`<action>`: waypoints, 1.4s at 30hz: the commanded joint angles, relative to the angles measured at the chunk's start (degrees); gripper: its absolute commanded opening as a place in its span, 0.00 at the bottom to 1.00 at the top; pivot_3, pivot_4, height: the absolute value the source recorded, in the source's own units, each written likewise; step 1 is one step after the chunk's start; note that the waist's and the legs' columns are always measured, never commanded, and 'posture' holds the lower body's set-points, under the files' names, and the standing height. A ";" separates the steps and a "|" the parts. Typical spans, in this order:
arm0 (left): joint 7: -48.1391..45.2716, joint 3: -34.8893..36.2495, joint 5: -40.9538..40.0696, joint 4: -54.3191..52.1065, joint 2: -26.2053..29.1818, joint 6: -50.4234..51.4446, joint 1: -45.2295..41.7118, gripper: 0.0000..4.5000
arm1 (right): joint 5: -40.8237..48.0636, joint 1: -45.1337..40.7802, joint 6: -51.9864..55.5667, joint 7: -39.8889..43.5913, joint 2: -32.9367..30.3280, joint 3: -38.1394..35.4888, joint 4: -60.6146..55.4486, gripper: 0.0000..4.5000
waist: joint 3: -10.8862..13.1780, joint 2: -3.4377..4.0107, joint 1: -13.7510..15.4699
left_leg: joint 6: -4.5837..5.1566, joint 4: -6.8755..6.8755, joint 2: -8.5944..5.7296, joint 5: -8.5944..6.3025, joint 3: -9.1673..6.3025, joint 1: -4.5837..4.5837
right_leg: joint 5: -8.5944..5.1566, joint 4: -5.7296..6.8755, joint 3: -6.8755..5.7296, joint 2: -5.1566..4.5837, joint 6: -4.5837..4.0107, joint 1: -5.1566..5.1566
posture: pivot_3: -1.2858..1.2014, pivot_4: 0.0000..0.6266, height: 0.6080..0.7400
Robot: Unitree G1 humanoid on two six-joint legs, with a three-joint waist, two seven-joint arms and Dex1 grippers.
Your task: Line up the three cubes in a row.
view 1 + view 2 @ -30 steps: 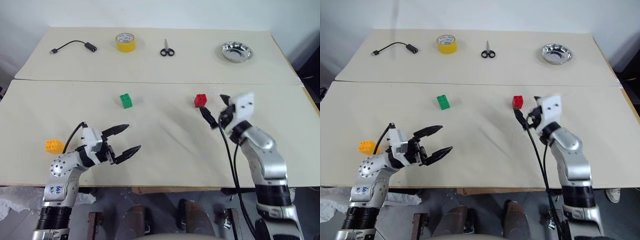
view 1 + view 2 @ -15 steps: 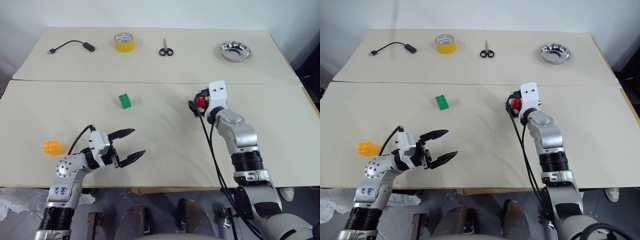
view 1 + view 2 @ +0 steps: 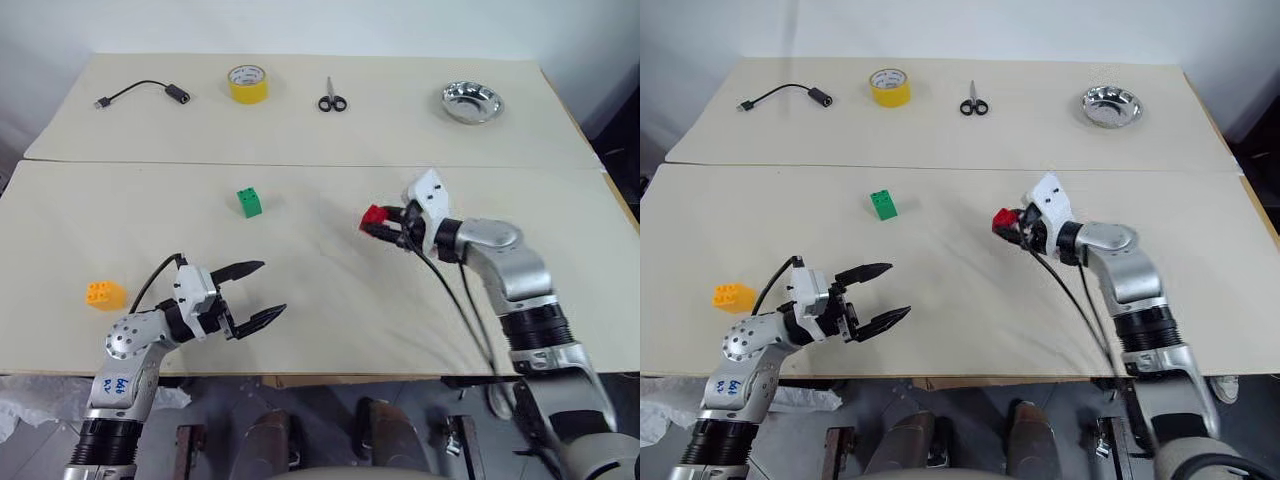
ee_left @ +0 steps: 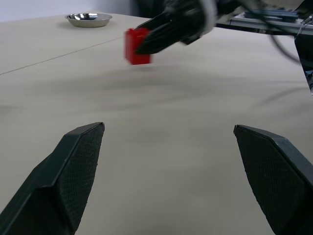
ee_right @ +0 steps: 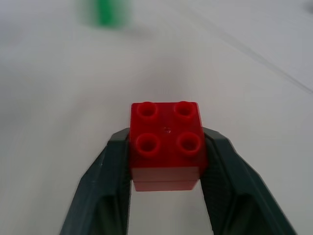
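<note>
while its four round studs face up, the small red plastic block [image 5: 166, 144] sits pinched between the right gripper's [image 3: 385, 228] black fingers. left gripper [image 3: 252, 292] gapes wide, empty.

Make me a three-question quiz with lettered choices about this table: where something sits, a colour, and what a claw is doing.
1. The scissors lie between:
A. tape roll and metal bowl
B. two cubes
C. both grippers

2. The cube in the right gripper is:
A. green
B. red
C. orange

3. The left gripper is:
A. holding a cube
B. shut
C. open, holding nothing

A: they lie between them along the far edge.
B: the red cube sits between its fingers.
C: its fingers are spread over bare table.
</note>
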 commanded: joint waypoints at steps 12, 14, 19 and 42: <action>-1.22 1.29 -1.65 -3.33 1.37 1.03 2.42 1.00 | -3.29 -11.27 -24.23 26.89 3.96 4.10 28.99 0.33 | 0.00 0.00 0.01 | 0.00 0.05 0.06 0.01 -0.04 0.00 | 0.00 0.01 -0.02 -0.03 0.00 0.03 | 0.52 0.24 1.00; -1.10 1.45 -1.86 -3.58 1.53 1.48 2.41 1.00 | -3.45 -11.91 -23.69 27.06 4.44 3.80 30.48 0.33 | 0.01 0.00 0.07 | 0.00 0.08 0.07 0.01 -0.09 -0.01 | 0.00 0.03 -0.04 -0.03 0.00 0.04 | 0.52 0.24 1.00; 0.17 2.98 -2.61 -5.03 1.95 3.19 3.15 1.00 | -2.32 -11.99 -25.80 26.26 4.69 1.81 30.45 0.67 | 0.01 0.01 -0.01 | 0.00 0.09 0.05 0.00 -0.20 -0.02 | 0.01 0.04 -0.05 -0.04 -0.01 0.06 | 0.52 0.24 1.00; 31.90 12.93 2.31 -16.53 -11.77 5.89 16.00 1.00 | 17.31 19.88 -20.93 8.37 3.84 -22.32 -0.39 0.99 | 0.02 -0.01 1.59 | -0.02 0.08 0.04 -0.02 -0.16 0.02 | 0.01 -0.06 -0.01 -0.09 -0.01 0.13 | 0.52 0.24 1.00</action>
